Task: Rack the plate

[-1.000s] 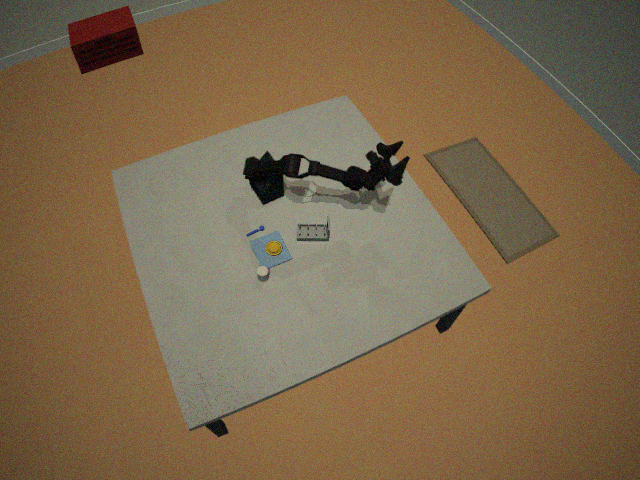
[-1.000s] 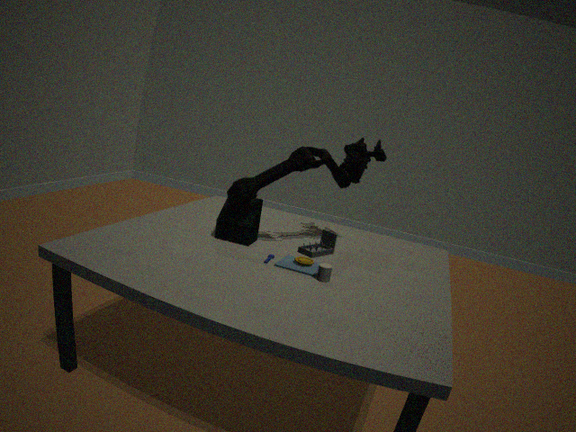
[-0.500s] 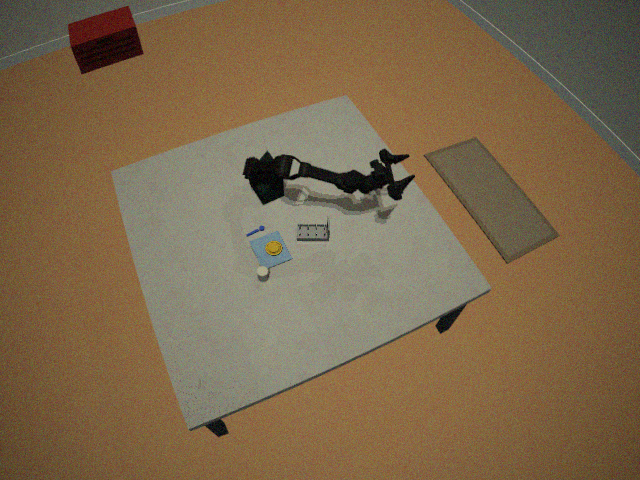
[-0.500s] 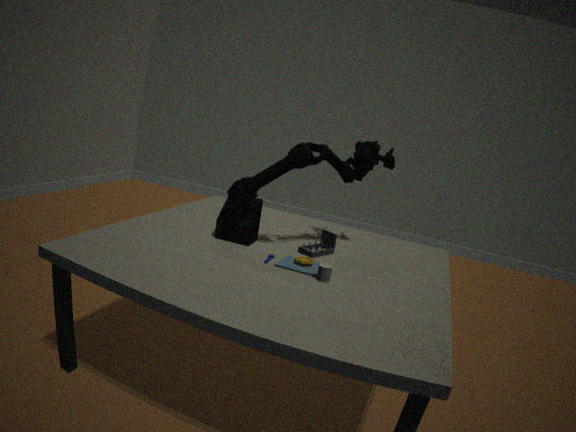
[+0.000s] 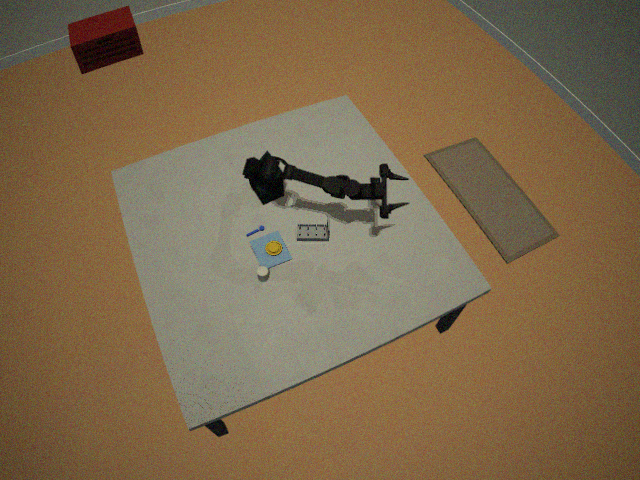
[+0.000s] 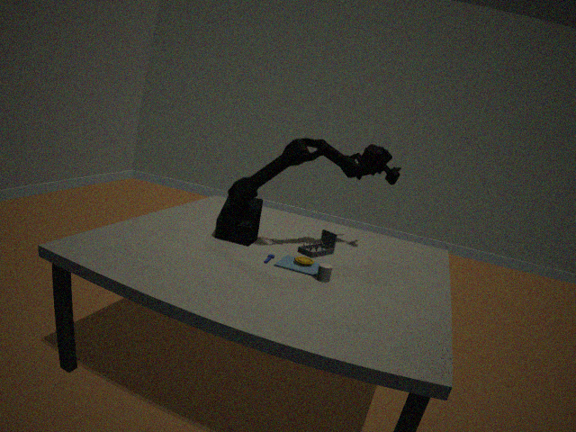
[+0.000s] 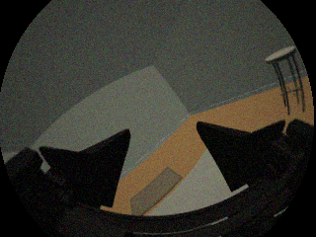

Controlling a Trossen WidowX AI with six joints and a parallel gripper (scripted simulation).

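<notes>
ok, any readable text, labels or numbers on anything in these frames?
None readable in any view.
Red cabinet: dark bands only, no lettering.
Dish rack, yellow plate, blue mat, white cup, blue spoon: plain.
Arm and open gripper: no markings discernible.

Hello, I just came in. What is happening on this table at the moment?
A single black robot arm stands on the grey table, stretched out high toward the table's edge with its gripper open and empty. The yellow plate lies flat on a light blue mat, untouched. The grey dish rack beside it holds nothing. A white cup and a blue spoon sit nearby.
</notes>
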